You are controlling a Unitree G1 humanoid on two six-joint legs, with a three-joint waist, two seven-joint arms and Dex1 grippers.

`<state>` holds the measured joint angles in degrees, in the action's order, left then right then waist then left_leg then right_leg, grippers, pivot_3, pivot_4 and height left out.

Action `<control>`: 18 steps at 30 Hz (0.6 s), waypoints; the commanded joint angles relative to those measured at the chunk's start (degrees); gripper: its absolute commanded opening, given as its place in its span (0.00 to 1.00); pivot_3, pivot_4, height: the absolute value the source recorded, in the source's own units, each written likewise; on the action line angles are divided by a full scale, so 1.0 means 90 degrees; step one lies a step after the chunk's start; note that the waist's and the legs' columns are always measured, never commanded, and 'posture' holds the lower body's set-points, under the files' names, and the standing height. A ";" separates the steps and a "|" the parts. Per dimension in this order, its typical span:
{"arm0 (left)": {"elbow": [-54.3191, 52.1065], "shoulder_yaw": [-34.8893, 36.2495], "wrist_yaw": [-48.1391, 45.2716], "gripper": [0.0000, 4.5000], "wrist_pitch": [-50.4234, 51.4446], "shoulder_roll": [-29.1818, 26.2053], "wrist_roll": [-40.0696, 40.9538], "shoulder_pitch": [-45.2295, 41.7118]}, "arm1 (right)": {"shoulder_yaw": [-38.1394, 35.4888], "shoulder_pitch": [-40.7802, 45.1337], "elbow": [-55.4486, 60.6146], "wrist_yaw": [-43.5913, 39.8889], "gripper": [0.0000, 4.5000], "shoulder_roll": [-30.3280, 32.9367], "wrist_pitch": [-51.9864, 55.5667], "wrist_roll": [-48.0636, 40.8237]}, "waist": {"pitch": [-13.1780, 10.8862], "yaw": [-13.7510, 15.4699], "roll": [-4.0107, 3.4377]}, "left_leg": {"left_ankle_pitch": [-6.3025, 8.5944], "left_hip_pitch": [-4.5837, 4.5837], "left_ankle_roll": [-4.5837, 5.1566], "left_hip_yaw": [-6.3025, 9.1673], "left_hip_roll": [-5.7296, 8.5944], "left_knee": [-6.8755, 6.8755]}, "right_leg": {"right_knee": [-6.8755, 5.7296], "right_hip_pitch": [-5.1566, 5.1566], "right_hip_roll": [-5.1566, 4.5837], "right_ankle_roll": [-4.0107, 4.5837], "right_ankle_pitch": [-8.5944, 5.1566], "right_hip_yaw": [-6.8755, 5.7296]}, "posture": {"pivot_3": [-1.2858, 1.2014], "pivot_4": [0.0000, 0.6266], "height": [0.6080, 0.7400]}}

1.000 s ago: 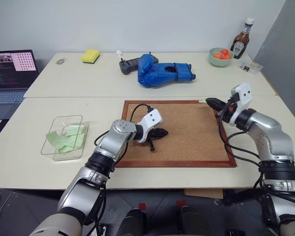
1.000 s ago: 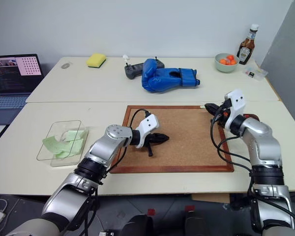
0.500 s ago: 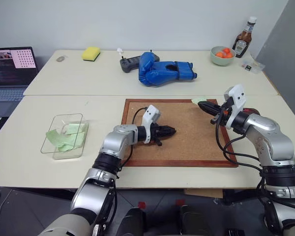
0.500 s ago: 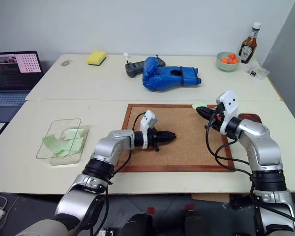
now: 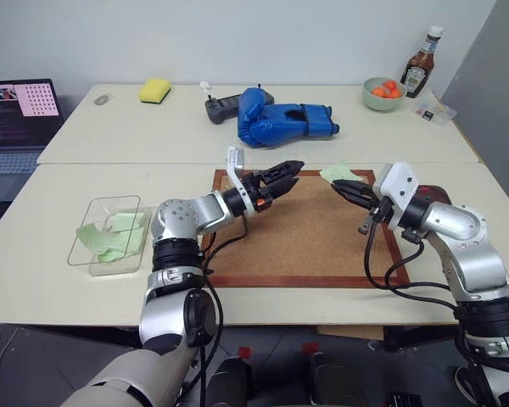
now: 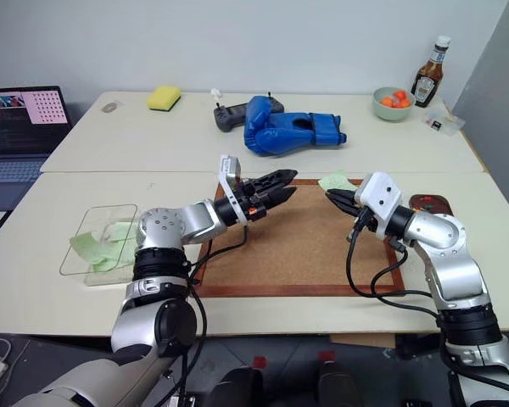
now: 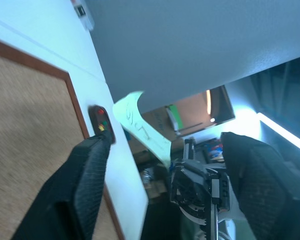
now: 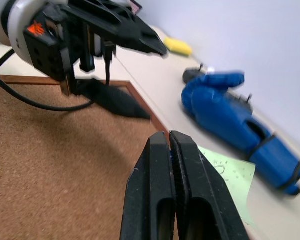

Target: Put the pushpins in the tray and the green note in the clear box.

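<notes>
My right gripper hangs over the right end of the corkboard, shut on an edge of the green note, a pale green slip with a dark scribble. My left gripper is raised above the board's far left part. It is open and empty, its fingers spread wide and pointing at the note, a short gap away. The dark brown tray lies by the board's right edge, partly behind my right arm, with a red and a green pushpin in it. The clear box stands at the left.
Crumpled pale green papers lie in the clear box. On the far table are a blue boxing glove, a controller, a yellow sponge, a bowl of oranges, a sauce bottle and a laptop.
My left gripper rose off the corkboard, rolled over and opened. My right gripper carried the green note leftward, toward the left gripper.
</notes>
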<state>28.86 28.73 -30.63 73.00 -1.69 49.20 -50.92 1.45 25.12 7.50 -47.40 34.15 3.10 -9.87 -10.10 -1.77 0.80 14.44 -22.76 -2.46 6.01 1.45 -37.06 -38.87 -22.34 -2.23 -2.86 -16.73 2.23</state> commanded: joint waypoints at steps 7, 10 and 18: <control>-0.0274 0.0289 0.0705 0.99 0.0671 0.0398 0.0776 0.0044 | 0.0288 -0.0107 0.0461 -0.0096 0.00 0.0115 -0.1194 0.0515 | -0.0001 -0.0013 0.0001 | -0.0008 0.0009 -0.0014 -0.0005 -0.0002 0.0003 | -0.0002 0.0003 0.0002 0.0000 0.0000 0.0007 | 0.52 0.24 1.00; -0.0329 0.0189 0.0701 0.99 0.0723 0.0403 0.0859 0.0018 | 0.0399 -0.0131 0.0521 -0.0113 0.00 0.0101 -0.1347 0.0591 | -0.0001 -0.0010 0.0002 | -0.0012 0.0010 -0.0022 -0.0006 -0.0002 0.0003 | -0.0003 0.0003 0.0002 0.0000 0.0000 0.0007 | 0.52 0.24 1.00; -0.0419 -0.0077 0.0493 0.80 0.0596 0.0301 0.0889 0.0112 | 0.0493 -0.0078 0.0605 -0.0116 0.00 0.0061 -0.1436 0.0557 | -0.0003 -0.0004 0.0006 | -0.0012 0.0010 -0.0023 -0.0005 -0.0001 0.0002 | -0.0002 0.0004 0.0001 0.0000 0.0000 0.0007 | 0.52 0.24 1.00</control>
<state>26.79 28.95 -24.84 78.29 1.33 55.50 -50.07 5.87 23.70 10.11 -48.47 34.77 -8.77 -4.58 -10.13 -1.80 0.85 14.33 -22.67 -2.67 5.97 1.44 -37.04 -38.90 -22.31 -2.22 -2.86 -16.73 2.29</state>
